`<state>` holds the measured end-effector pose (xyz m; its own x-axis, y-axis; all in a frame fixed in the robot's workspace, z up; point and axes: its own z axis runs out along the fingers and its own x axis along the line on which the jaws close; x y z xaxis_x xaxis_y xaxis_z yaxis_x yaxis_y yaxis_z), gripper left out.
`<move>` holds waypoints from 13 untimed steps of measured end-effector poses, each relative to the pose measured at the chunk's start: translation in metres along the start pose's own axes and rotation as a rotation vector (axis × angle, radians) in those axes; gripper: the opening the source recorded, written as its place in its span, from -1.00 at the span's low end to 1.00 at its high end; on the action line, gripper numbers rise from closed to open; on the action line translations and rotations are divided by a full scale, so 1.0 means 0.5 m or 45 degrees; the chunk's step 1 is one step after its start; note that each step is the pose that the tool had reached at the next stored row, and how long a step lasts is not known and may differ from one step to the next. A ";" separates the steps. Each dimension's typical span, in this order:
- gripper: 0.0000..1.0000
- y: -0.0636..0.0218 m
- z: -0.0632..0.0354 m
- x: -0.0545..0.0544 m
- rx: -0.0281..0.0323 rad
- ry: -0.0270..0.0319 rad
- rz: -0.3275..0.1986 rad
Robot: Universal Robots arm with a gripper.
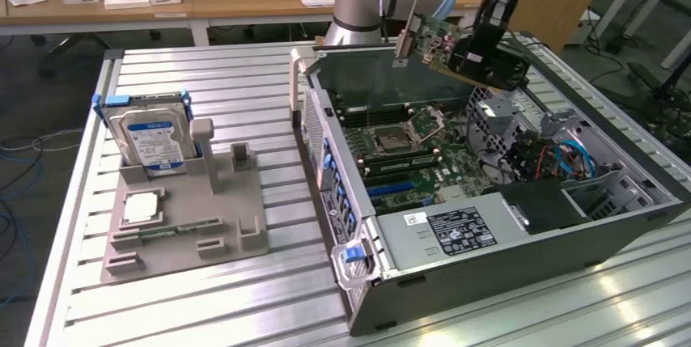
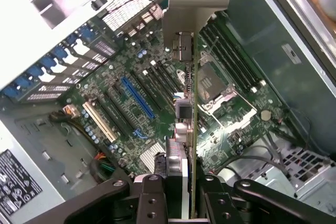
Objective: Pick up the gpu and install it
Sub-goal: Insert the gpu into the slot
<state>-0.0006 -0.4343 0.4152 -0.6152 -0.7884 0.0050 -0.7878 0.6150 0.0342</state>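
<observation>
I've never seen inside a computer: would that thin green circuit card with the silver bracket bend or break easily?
The thin green circuit card is probably stiff: it juts from the gripper without sagging. Likely light for its size, being so thin. Its exposed parts look fragile.

Slatted metal table: computer case, grey holder

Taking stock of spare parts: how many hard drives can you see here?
1. The hard drive stands upright in the grey holder at the exterior view's left, apart from the computer case. More may be hidden inside the case.
</observation>
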 end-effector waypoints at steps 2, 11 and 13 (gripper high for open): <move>-0.44 0.000 0.001 0.000 0.0002 0.0017 -0.046; -0.44 0.000 0.005 0.000 0.0012 0.0082 -0.237; -0.44 0.000 0.006 0.000 0.0014 0.0093 -0.273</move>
<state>-0.0006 -0.4343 0.4125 -0.4329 -0.9014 0.0050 -0.9008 0.4328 0.0342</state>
